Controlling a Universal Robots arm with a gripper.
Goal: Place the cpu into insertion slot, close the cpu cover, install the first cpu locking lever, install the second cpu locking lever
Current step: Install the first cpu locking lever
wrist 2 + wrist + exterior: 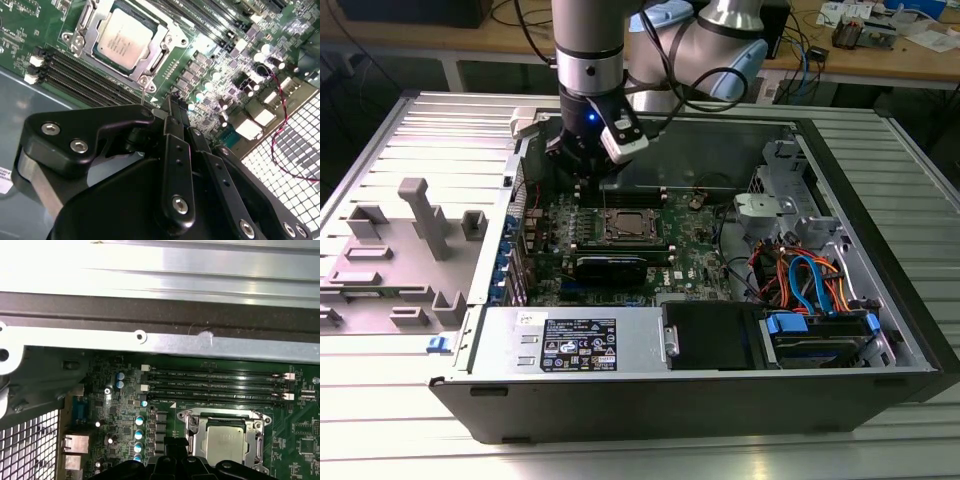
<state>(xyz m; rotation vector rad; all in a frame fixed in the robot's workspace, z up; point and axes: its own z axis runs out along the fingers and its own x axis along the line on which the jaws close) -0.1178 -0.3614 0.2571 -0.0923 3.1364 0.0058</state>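
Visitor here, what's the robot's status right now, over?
Gripper low over the motherboard, beside the memory slots. Cpu seated, cpu cover down around it. Nothing lying on top.

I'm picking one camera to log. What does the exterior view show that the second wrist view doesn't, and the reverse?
Exterior view: the whole open computer case, its power supply, blue and orange cables, a grey tray beside it. Second wrist view: a thin metal rod standing by the socket, a red-black wire. Both: the cpu seated in its socket, the memory slots, the gripper.
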